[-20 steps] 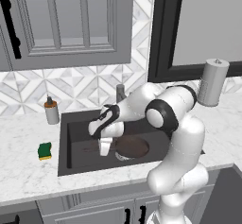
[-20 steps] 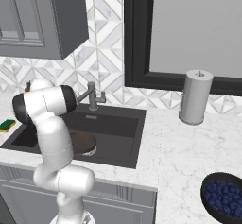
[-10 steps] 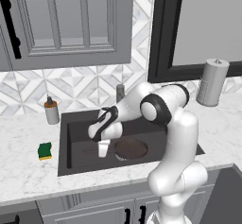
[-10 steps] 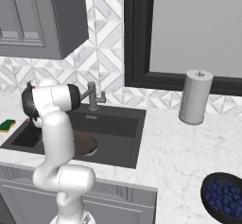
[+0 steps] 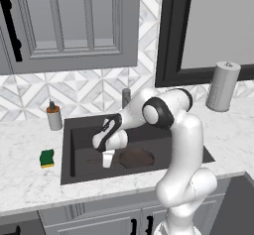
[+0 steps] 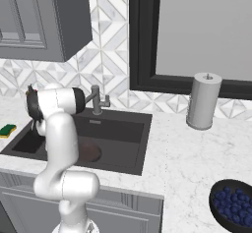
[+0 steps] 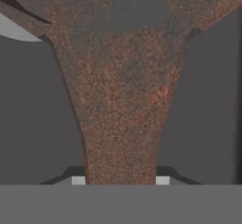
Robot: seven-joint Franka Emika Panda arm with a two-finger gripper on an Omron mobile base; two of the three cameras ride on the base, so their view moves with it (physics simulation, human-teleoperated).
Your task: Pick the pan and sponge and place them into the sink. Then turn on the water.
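At centre frame the gripper point(image 5: 107, 160) is clamped on the handle of the stiff, probably heavy pan point(image 5: 133, 157), low in the sink point(image 5: 68, 145).

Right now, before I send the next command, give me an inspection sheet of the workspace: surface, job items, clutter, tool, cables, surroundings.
Surface: white marble counter around a dark sink.
Pan: down in the sink, handle running toward the tool.
Sponge: on the counter left of the sink, not yet moved.
Water: none running from the faucet.
Clutter: soap bottle behind the sink's left corner; paper towel roll on the right; bowl of blueberries near the right counter edge.
Tool: low in the sink, shut on the pan handle.
Cables: nothing seen.
Surroundings: grey cabinet, patterned tile backsplash, dark-framed window.
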